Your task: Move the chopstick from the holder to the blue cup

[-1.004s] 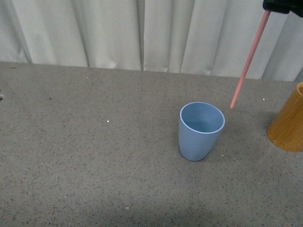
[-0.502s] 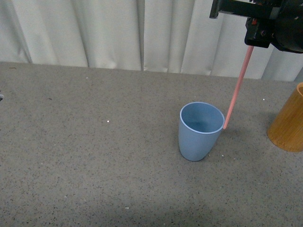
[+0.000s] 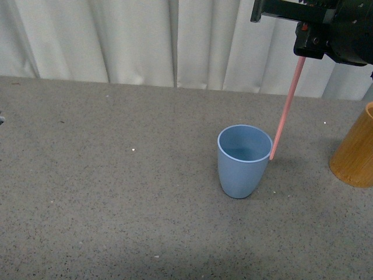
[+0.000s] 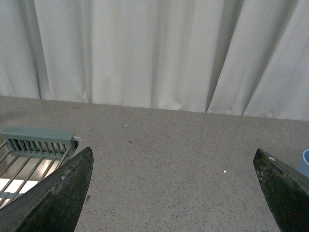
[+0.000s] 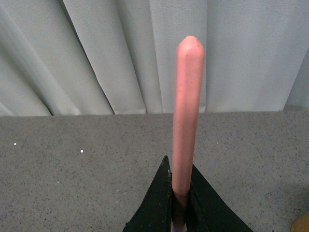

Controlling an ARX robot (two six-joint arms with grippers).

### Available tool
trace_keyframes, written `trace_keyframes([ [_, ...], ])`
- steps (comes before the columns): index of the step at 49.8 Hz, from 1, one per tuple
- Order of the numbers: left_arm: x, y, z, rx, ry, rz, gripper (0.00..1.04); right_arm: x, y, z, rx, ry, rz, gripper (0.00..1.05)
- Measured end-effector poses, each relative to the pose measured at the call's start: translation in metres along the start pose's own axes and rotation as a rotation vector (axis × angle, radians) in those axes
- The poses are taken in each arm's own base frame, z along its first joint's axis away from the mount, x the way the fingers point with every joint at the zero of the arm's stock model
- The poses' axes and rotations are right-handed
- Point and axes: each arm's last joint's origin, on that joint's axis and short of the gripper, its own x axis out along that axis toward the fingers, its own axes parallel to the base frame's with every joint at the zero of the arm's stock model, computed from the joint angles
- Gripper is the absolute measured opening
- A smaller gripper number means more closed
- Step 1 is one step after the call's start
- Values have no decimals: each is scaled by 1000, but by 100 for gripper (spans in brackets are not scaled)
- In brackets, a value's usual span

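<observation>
The blue cup [image 3: 245, 160] stands leaning slightly left on the grey table, right of centre. My right gripper [image 3: 303, 49] is high at the back right, shut on the top of the pink chopstick [image 3: 285, 111]. The stick hangs slanting down to the left; its lower tip sits at the cup's right rim, on the outside as far as I can tell. In the right wrist view the chopstick [image 5: 186, 116] sticks out from between the shut fingers [image 5: 161, 203]. The orange-brown holder [image 3: 355, 149] stands at the right edge. My left gripper [image 4: 178, 193] is open and empty over bare table.
A pale curtain [image 3: 175, 41] hangs behind the table's far edge. A green rack with metal bars [image 4: 34, 150] lies beside my left gripper. A sliver of the blue cup [image 4: 304, 162] shows at the edge of the left wrist view.
My right gripper came down and left into view with the chopstick. The stick's tip dropped from just right of the cup to its right rim. The cup now leans slightly left.
</observation>
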Motion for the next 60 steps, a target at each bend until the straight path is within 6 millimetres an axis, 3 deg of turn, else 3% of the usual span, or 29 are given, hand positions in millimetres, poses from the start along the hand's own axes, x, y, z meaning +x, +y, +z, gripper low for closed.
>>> trace_keyframes([
  [29,0,0,0,0,0,0,98,3,1,15,35,-14,6,3],
  [56,0,0,0,0,0,0,98,12,5,5,25,7,-27,3],
  [60,0,0,0,0,0,0,98,12,10,6,4,-18,-13,16],
])
